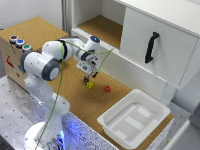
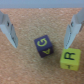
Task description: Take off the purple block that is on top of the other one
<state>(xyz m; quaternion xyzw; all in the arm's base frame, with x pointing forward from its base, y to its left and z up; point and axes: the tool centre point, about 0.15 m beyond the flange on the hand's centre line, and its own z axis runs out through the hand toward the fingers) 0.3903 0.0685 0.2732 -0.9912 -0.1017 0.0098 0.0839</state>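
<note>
The purple block is a small dark cube with yellow letters on its faces. In the wrist view it sits on the cork between my two fingers and touches neither. What is under it does not show. In the exterior view it is a dark speck just below the fingertips. My gripper is open and empty, low over the cork. A yellow-green cube marked R lies close beside the purple block, near one finger. It also shows in the exterior view.
A red cube lies on the cork to the exterior view's right of the yellow-green cube. A white bin stands at the cork's near right end. A white cabinet with a black handle rises behind.
</note>
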